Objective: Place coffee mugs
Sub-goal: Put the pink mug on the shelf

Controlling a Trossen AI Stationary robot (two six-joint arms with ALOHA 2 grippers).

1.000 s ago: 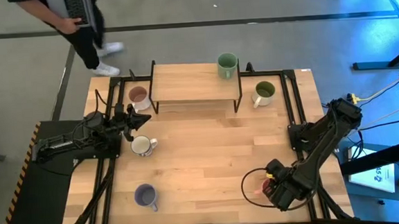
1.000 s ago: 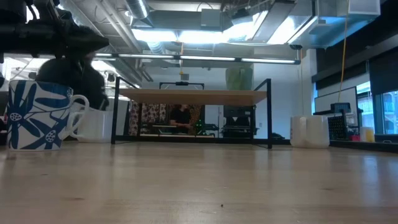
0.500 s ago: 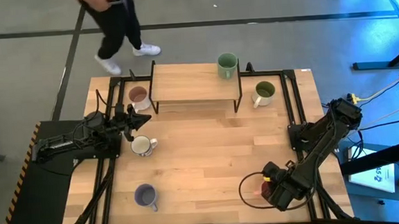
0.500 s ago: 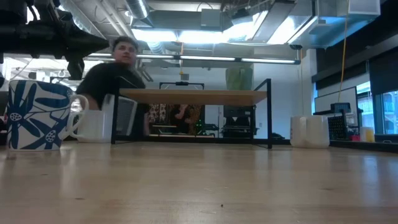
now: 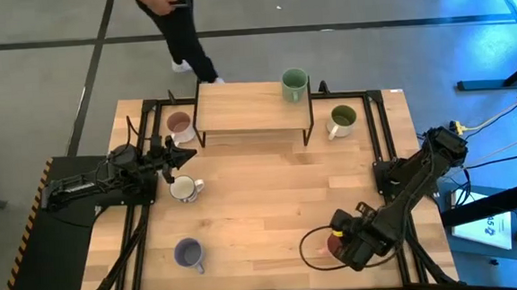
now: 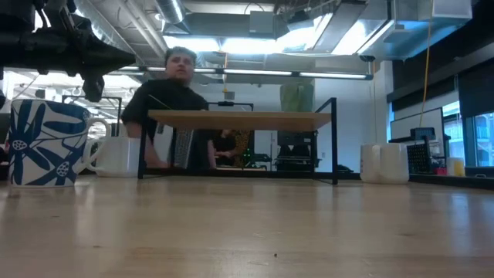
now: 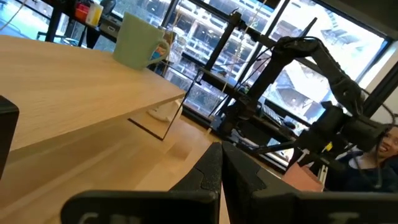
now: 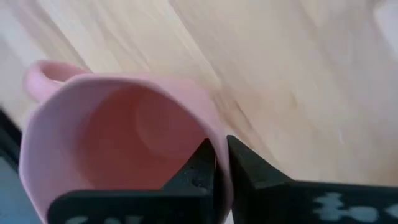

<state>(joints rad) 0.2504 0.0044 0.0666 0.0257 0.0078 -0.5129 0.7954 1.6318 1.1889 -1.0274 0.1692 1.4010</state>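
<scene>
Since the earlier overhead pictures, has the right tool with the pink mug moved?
Yes. In the high view the right tool, shut on the coral pink mug's rim, has shifted leftward, away from the table's right edge toward the middle.

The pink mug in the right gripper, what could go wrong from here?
The right gripper pinches only the thin rim of the coral pink mug, so the mug could slip or swing. A person is walking past the table's far edge, near the shelf holding the green mug.
</scene>
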